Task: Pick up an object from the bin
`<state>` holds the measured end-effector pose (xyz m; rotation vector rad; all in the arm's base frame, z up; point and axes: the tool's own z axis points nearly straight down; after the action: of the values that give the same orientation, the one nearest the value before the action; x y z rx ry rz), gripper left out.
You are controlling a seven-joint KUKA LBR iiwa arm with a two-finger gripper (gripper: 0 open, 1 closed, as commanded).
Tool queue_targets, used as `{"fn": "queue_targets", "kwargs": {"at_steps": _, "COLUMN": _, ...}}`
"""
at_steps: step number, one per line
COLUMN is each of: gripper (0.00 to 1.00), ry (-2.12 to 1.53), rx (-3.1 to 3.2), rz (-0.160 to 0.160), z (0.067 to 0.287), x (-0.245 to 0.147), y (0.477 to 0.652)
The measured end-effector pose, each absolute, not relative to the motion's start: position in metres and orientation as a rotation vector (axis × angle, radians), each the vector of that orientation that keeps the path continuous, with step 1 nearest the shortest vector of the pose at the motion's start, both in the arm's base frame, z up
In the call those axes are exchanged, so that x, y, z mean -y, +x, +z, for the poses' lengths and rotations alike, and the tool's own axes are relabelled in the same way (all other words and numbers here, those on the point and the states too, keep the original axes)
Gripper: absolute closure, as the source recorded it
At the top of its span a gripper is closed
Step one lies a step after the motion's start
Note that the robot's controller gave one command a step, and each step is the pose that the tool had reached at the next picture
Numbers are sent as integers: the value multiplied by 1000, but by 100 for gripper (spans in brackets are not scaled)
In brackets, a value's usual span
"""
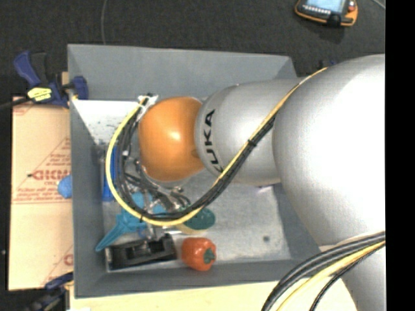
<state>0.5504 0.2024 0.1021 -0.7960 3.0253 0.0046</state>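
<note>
Smooth silver arm (311, 148) hangs over a flat black block (139, 251); fingers' (155, 240) gap I cannot tell.

Black lettering reading "KUKA" runs across the arm's silver link (240, 135), just behind its orange cover (170, 138).

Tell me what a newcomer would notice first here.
The huge silver arm reaches in from the right, its glossy orange wrist cover over the left half of the bin. Below it, along the bin's lower edge, lie an orange-red toy pepper, a teal plastic piece and a black boxy thing.
</note>
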Motion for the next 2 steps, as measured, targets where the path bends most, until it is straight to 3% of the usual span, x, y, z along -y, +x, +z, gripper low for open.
{"fn": "queue_targets", "kwargs": {"at_steps": 1, "gripper": 0, "ry": -896, "rx": -2970, "rz": 2, "z": 77, "x": -194, "y": 551}}
{"fn": "queue_targets", "kwargs": {"at_steps": 2, "gripper": 100, "ry": -595, "rx": -3065, "rz": 8, "z": 71, "x": -177, "y": 548}}
